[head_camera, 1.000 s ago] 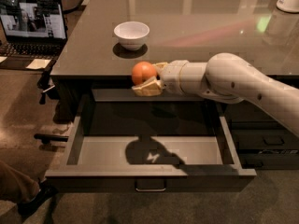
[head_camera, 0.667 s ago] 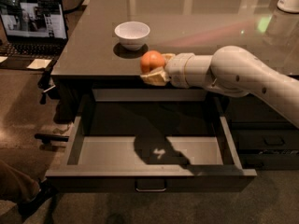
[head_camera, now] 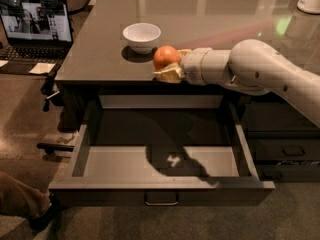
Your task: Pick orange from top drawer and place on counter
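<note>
**Inspector:** Step in hand?

**Assessor:** Carry phase, by my judgement. The pick is done and the placement is not. The gripper (head_camera: 169,65) is closed on the orange (head_camera: 166,57), one finger (head_camera: 168,75) beneath it and the other mostly hidden behind it. The opening is no wider than the fruit.

**Inspector:** Position of the orange?

**Assessor:** Between the fingers, at the front edge of the counter (head_camera: 210,14). The open drawer (head_camera: 125,161) lies below and forward of the fingertips, with only the arm's shadow on its floor. I cannot tell whether the fruit touches the counter or hangs just above it.

**Inspector:** Next move?

**Assessor:** Advance the fingers further over the counter, lower until the fruit is supported, then release. A release this close to the edge risks a roll back into the drawer. The bowl (head_camera: 142,35) sits just beyond the fingertips and slightly to one side, near but apart, so the approach should keep off it.

**Inspector:** Condition of the item?

**Assessor:** Round, smooth-skinned, evenly orange with a bright highlight on top. It is somewhat smaller than the bowl, with no visible damage or deformation under the grip.
</note>
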`<state>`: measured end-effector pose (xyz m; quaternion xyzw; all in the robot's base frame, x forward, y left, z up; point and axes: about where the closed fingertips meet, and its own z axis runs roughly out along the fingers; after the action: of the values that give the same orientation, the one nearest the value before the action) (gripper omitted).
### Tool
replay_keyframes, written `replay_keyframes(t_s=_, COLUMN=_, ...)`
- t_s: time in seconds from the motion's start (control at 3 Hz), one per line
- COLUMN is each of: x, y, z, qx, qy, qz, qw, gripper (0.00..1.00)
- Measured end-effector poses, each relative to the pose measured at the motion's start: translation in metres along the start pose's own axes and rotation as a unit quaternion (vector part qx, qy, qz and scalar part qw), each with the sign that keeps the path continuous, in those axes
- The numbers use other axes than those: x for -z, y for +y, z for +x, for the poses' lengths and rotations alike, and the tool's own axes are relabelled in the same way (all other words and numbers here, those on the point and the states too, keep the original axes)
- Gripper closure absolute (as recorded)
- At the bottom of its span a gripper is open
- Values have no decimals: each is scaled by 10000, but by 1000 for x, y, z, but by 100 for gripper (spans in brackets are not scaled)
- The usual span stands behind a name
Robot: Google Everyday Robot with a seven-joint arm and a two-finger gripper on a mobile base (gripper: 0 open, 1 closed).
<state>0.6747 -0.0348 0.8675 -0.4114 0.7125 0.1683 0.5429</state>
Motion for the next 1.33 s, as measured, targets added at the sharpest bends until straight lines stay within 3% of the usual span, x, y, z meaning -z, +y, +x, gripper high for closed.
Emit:
replay_keyframes(t_s=0.33, x=0, y=0, z=0, qx=-20, qy=-5, qz=13, qw=10000, gripper=100)
replay_keyframes(t_s=0.67, x=1, y=-10, z=-1, qx=-281, qy=-33, qz=331, qw=9991, gripper=100)
replay_keyframes(t_s=1.0, x=0, y=-23, z=-2, qx=-594, qy=80, qz=936, qw=9938, gripper=100)
replay_keyframes(t_s=1.33, x=-4, y=-31, z=-3, qx=-897, qy=205, qz=1343, qw=9867, gripper=100)
